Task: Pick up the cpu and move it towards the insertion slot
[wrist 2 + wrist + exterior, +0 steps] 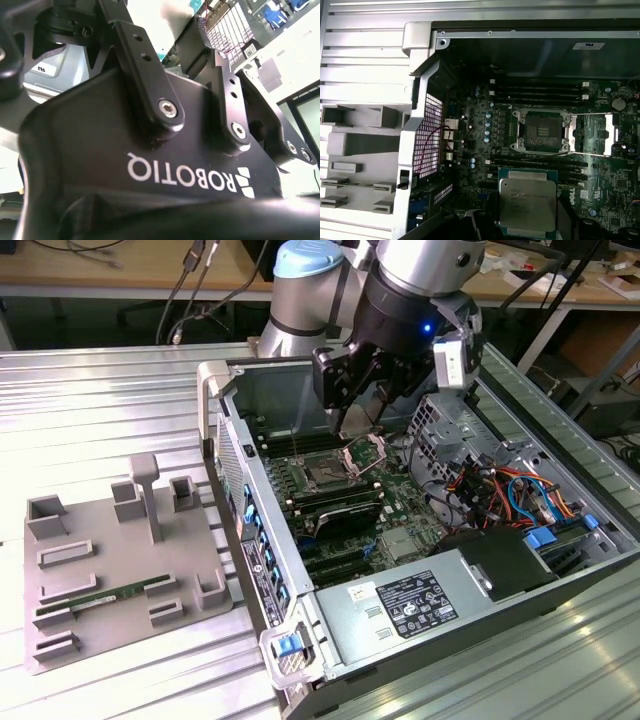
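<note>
**Colleague:** Where's the cpu right now?

**Me:** In the first wrist view I see the cpu (527,201) lifted above the motherboard (485,145), its silver-white lid facing the camera, near the insertion slot (540,131) but not over it. The slot sits toward the middle of the board with its retaining frame (594,134) swung open beside it and the dark socket bed exposed.

**Colleague:** How do you expect it to handle?

**Me:** I judge it light and rigid, a thin flat square. The lid looks smooth, so probably slick, and the underside contacts are likely delicate. I'd want the hold on two opposite edges only, kept level.

**Colleague:** And the claw?

**Me:** From how the chip hangs in front of the wrist camera, I take it the gripper (348,430) is pinching the cpu by its edges, narrowed to the chip's width. In the exterior view it hangs inside the open computer case (225,430), just above the socket area. The second wrist view gives me the gripper's black linkages, not the fingertips themselves, so the contact is my inference.
</note>
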{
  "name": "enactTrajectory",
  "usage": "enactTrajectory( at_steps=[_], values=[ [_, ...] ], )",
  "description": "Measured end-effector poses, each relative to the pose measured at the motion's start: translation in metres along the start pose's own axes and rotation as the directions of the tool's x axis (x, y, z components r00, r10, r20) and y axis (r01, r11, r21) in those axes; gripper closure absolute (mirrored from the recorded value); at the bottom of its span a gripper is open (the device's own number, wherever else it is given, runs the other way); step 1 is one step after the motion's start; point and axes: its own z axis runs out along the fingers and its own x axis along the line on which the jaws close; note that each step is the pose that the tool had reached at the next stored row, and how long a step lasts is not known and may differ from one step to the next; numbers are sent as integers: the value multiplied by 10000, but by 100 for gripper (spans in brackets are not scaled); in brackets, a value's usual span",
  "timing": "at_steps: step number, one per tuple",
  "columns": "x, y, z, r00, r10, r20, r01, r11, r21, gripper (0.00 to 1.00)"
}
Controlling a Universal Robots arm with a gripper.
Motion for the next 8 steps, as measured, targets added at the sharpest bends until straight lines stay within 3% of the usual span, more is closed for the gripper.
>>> enactTrajectory(
  at_steps=[8],
  values=[
    [-54,-5,22,10000,0,0,0,10000,-1,45]
  ],
)
